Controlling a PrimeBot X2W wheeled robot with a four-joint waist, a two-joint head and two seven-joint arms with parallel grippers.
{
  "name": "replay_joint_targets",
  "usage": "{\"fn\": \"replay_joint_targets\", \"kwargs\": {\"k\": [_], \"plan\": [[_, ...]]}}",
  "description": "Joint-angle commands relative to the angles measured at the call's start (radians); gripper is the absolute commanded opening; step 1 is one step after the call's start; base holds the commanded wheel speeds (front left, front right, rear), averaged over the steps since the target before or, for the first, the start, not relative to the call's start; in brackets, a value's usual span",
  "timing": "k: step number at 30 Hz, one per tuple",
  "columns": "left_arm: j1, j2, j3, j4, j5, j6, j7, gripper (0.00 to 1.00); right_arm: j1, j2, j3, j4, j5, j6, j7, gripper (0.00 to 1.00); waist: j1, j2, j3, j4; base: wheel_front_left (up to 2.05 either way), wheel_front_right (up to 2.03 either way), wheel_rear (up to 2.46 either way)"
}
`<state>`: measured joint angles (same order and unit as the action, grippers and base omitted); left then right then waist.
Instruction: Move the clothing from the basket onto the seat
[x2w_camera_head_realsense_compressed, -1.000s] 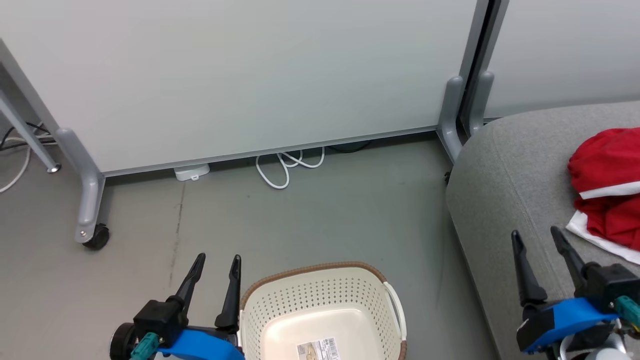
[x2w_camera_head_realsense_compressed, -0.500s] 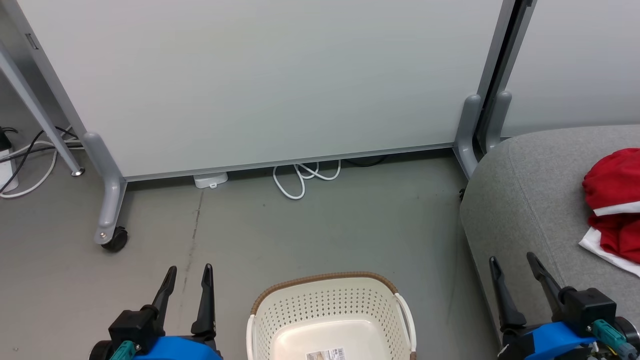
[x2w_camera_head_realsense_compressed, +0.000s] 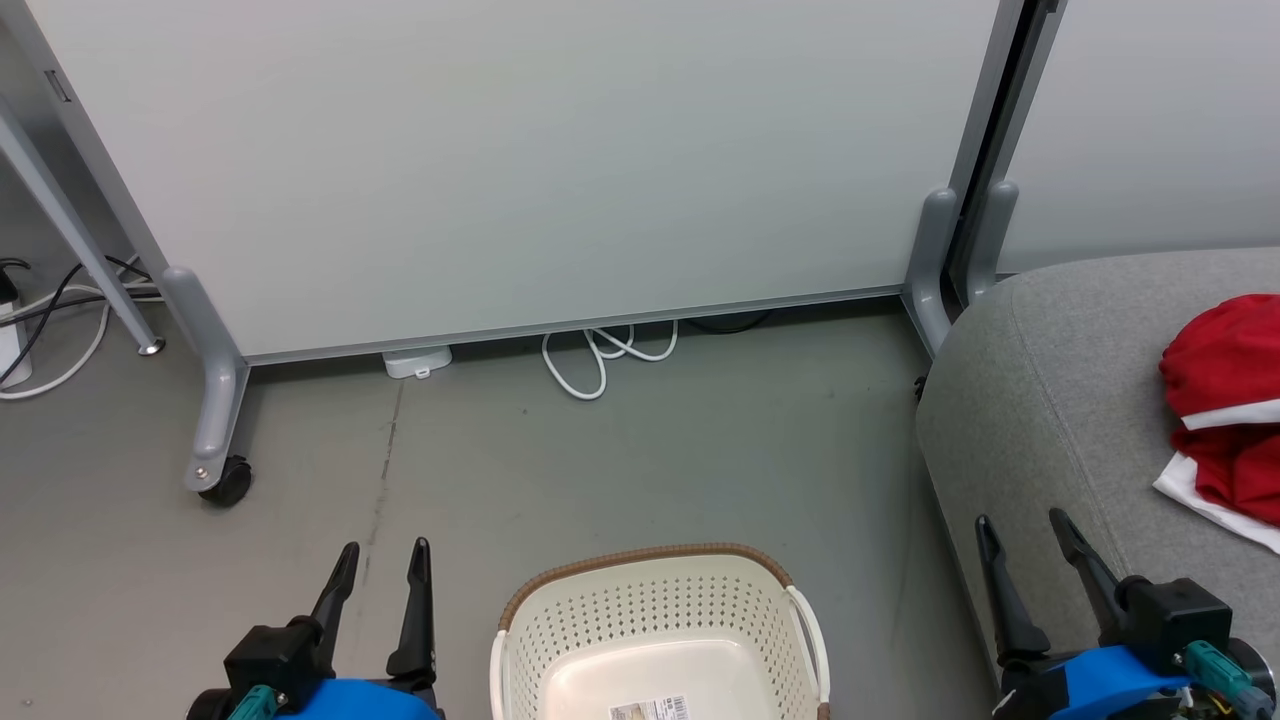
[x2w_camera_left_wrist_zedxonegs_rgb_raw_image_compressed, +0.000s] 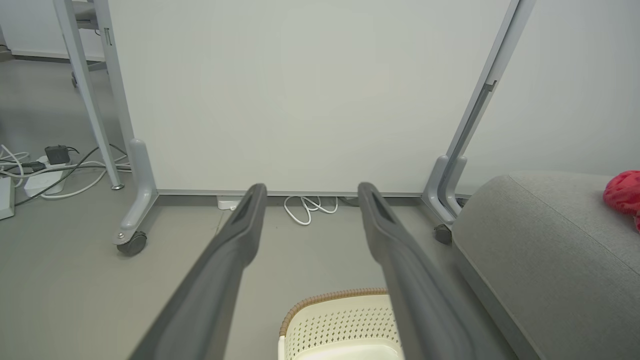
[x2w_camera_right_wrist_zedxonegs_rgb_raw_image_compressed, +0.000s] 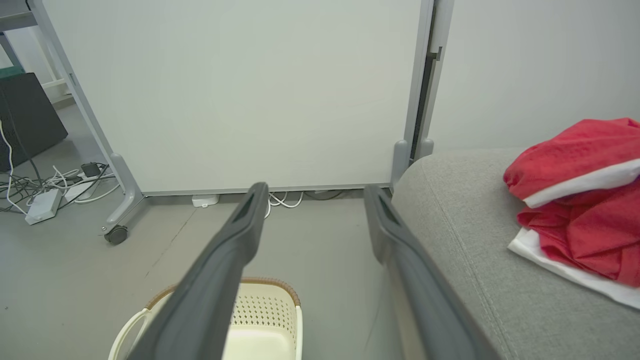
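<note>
Ahead of both grippers: pale partition panel (x2w_camera_head_realsense_compressed: 520, 170) on grey wheeled legs, white cable coil (x2w_camera_head_realsense_compressed: 590, 355) at its foot. Basket (x2w_camera_head_realsense_compressed: 650, 553) on floor between left gripper (x2w_camera_head_realsense_compressed: 385, 546) and right gripper (x2w_camera_head_realsense_compressed: 1020, 518). Sticker (x2w_camera_head_realsense_compressed: 650, 710) on its base, print too small to read. Clothing (x2w_camera_head_realsense_compressed: 1225, 400) heaped on seat (x2w_camera_head_realsense_compressed: 1040, 400), right of right gripper. White band runs crosswise; heap cut by frame edge, long axis unclear. Both grippers spread wide, holding nothing.

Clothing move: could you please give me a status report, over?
Left gripper open, empty; right gripper open, empty. Clothing lying on seat; basket bottom in view bare. White cable by partition, off the path.
</note>
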<state>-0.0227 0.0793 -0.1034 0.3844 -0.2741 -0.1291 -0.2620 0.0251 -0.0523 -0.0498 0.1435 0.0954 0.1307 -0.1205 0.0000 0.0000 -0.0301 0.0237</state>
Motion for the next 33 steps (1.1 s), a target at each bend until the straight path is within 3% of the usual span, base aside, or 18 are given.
{"fn": "replay_joint_targets", "kwargs": {"k": [1, 7, 8, 16, 33], "plan": [[-0.008, 0.004, 0.001, 0.002, -0.004, -0.002, -0.004, 1.00, 0.014, 0.003, 0.000, -0.001, 0.005, 0.000, -0.005, 1.00, 0.0000, 0.0000, 0.001, 0.001, 0.00, 0.00, 0.00], [-0.013, 0.002, 0.001, 0.010, -0.002, -0.002, -0.004, 1.00, 0.004, 0.003, 0.007, 0.004, 0.018, 0.000, -0.007, 1.00, 0.0000, 0.0000, 0.002, 0.002, 0.00, 0.00, 0.00], [-0.002, 0.000, -0.001, 0.009, 0.000, 0.000, 0.000, 0.00, 0.000, 0.000, 0.008, 0.002, 0.013, 0.000, -0.002, 0.00, 0.0000, 0.0000, 0.002, 0.002, 0.00, 0.00, 0.00], [0.043, -0.011, -0.004, 0.071, -0.010, 0.000, 0.008, 0.00, 0.012, 0.006, 0.008, 0.074, 0.024, 0.000, 0.005, 0.00, 0.0000, 0.0000, 0.003, 0.001, 0.00, 0.00, 0.00], [0.011, -0.015, 0.047, 0.022, -0.305, 0.000, 0.091, 0.00, -0.023, 0.005, -0.009, 0.078, 0.356, 0.000, 0.056, 0.00, 0.0000, 0.0000, 0.007, -0.002, 0.00, 0.00, 0.00]]}}
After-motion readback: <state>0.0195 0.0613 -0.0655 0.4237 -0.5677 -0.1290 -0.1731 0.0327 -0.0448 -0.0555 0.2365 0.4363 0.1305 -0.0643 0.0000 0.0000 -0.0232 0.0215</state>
